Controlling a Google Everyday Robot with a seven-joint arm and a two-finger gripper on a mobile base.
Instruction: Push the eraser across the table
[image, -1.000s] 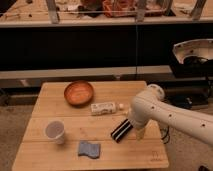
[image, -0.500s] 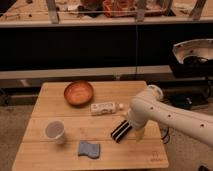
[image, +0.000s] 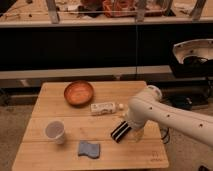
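The eraser, a flat black block with a pale stripe, lies tilted on the light wooden table, right of centre near the front. My white arm reaches in from the right, and the gripper appears in view near the eraser's upper right end, mostly hidden behind the arm's white casing. It is too high to touch the eraser.
An orange bowl stands at the back of the table. A white tube with a cap lies just behind the eraser. A white cup stands at the left and a blue sponge lies at the front. Dark shelving runs behind.
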